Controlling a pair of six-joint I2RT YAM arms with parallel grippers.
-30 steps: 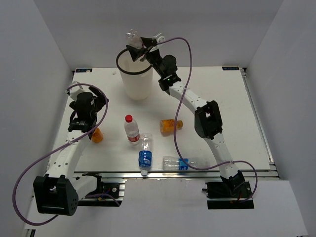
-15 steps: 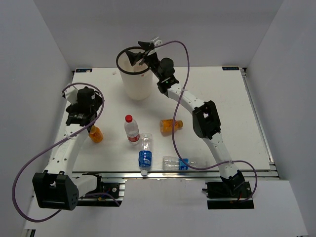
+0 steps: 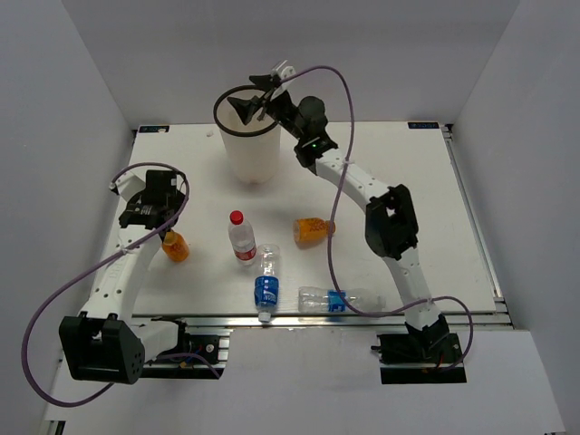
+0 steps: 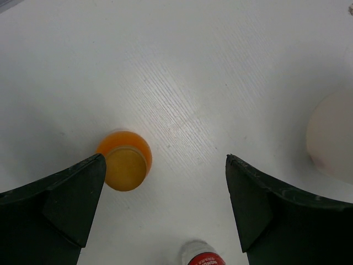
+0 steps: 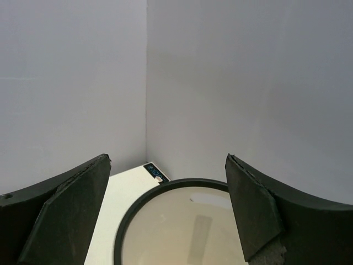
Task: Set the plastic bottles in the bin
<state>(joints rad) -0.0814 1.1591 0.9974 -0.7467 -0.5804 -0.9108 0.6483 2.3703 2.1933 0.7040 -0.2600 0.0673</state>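
The white bin (image 3: 249,154) with a black rim stands at the back of the table. My right gripper (image 3: 254,93) hangs open and empty over its mouth; in the right wrist view (image 5: 168,160) the bin's rim (image 5: 128,215) lies just below the fingers. My left gripper (image 3: 159,225) is open above the table, beside an upright orange bottle (image 3: 175,246) that sits next to the left fingertip (image 4: 88,182) in the wrist view (image 4: 125,167). A red-capped bottle (image 3: 241,237), two blue-labelled bottles (image 3: 265,285) (image 3: 331,298) and a lying orange bottle (image 3: 313,230) rest on the table.
White walls close in the table on three sides. The metal rail (image 3: 317,319) runs along the near edge, close to the two blue-labelled bottles. A red label (image 4: 202,258) shows at the bottom of the left wrist view, and the bin's side (image 4: 331,135) at its right edge.
The right gripper held a clear bottle over the bin a second ago; it has opened and the bottle is gone from its fingers. The left arm has moved toward the near edge, over the upright orange bottle.
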